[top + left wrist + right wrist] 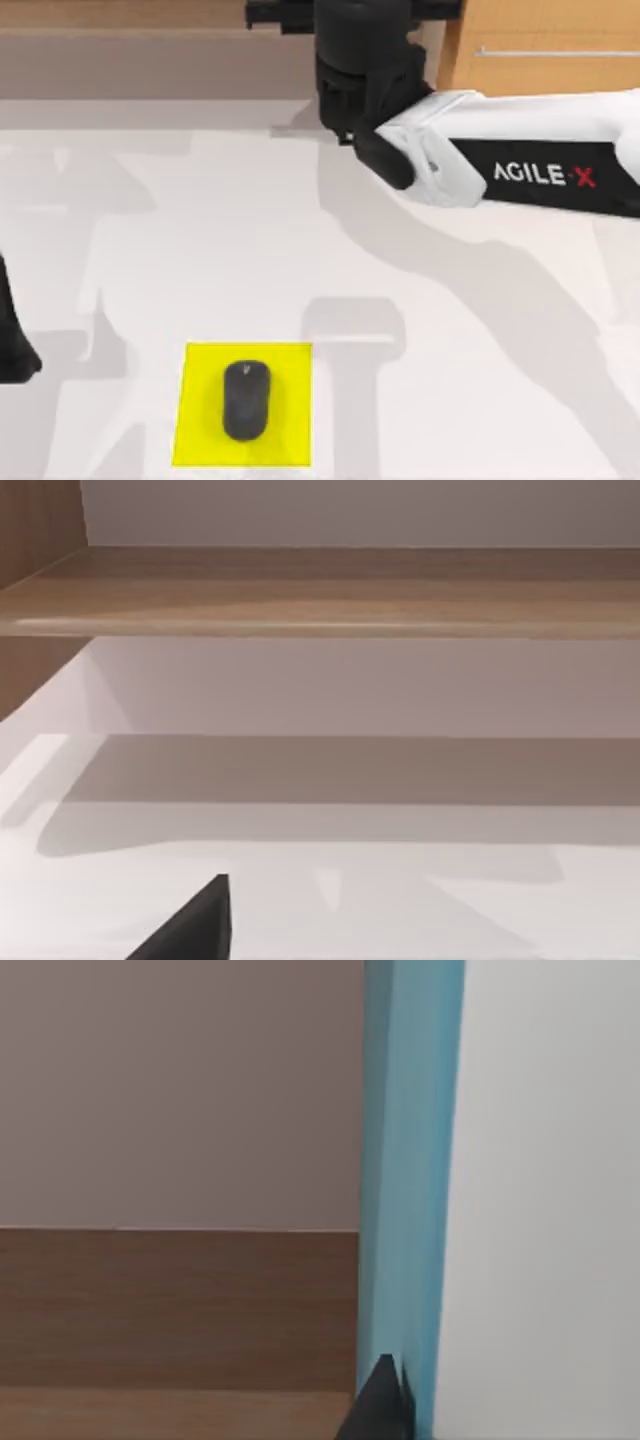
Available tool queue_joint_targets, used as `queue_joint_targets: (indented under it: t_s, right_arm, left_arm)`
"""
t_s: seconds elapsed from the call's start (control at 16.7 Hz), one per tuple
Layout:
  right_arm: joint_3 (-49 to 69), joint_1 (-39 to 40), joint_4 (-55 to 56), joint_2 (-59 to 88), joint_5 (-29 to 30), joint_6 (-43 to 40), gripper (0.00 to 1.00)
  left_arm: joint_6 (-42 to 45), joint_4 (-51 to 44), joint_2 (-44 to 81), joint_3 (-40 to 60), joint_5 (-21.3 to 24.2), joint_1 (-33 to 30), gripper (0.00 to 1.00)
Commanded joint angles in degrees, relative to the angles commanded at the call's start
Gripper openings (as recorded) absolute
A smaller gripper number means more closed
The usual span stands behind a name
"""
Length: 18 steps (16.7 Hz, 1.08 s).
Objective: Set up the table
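Left to right in the top view: our left arm [12, 340] is only a dark piece cut by the left edge, low over the table [480, 400], parked; its gripper sits out of frame there, so we cannot tell whether its jaws are apart or together. The left wrist view gives one black fingertip [190, 928] at the frame's edge over the white tabletop [420, 910], facing a light-brown wooden shelf [320, 595] with a pale wall behind. Next on the table, toward the near edge and left of centre, a yellow mat [243, 404] lies flat with a black mouse [246, 400] resting on its middle. The table itself is the broad white surface spanning the whole top view, crossed by grey arm shadows. Our right arm [520, 160] comes in from the right edge as a white link with a black AGILE-X band, stretched across toward the far centre, ending in a black wrist block [365, 75] at the back edge beside the orange-brown drawer cabinet [545, 45]. The block hides the right gripper from above. In the right wrist view a light-blue upright panel [410, 1180] stands close against a white surface [545, 1200], brown wood [180, 1310] beside it, and a black fingertip [380, 1410] touches or overlaps the panel's lower part; jaw state cannot be told.
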<state>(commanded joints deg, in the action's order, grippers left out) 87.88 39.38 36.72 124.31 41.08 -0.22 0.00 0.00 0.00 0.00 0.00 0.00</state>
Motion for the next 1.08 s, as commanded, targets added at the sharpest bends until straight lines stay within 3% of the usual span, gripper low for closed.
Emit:
queue_joint_targets:
  t_s: [0.3, 0.48, 0.72, 1.08]
  right_arm:
    - [-1.1, 0.3, 0.2, -0.9, -1.0, 0.8, 0.00]
    - [-6.9, 0.5, 0.9, -5.5, -5.6, 3.9, 0.00]
    - [-18.7, 0.2, 2.3, -14.7, -16.4, 11.5, 0.00]
    - [-40.0, -5.9, 3.0, -26.8, -37.4, 28.1, 0.00]
  left_arm:
    - [0.0, 0.0, 0.0, 0.0, 0.0, 0.0, 1.00]
    - [0.0, 0.0, 0.0, 0.0, 0.0, 0.0, 1.00]
    - [0.0, 0.0, 0.0, 0.0, 0.0, 0.0, 1.00]
    - [0.0, 0.0, 0.0, 0.0, 0.0, 0.0, 1.00]
